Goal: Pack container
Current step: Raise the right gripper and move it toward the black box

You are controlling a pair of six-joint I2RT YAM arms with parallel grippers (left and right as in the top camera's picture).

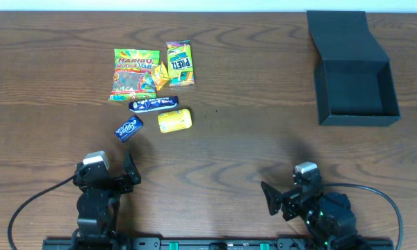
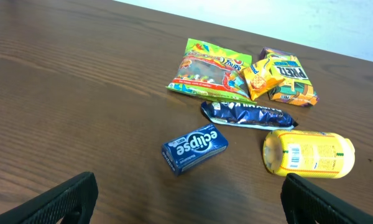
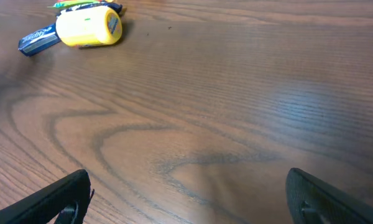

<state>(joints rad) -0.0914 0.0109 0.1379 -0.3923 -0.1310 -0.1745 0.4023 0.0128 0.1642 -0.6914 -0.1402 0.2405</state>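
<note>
Wide bare table [image 1: 250, 139] between snack cluster [image 1: 153, 103] and container [image 1: 354, 87], open stretch ahead of left end effector [image 2: 186, 183], right end effector [image 3: 186, 180]

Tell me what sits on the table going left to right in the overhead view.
Eclipse gum box → yellow canister → black container. The rest overlap too much to rank.

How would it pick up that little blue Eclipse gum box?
Probably from straight above, pinching the Eclipse box across its two long sides, mid-length. It lies flat, clear of the dark-blue bar nearby, and those sides are straight and parallel. The open left tool is nearest.
</note>
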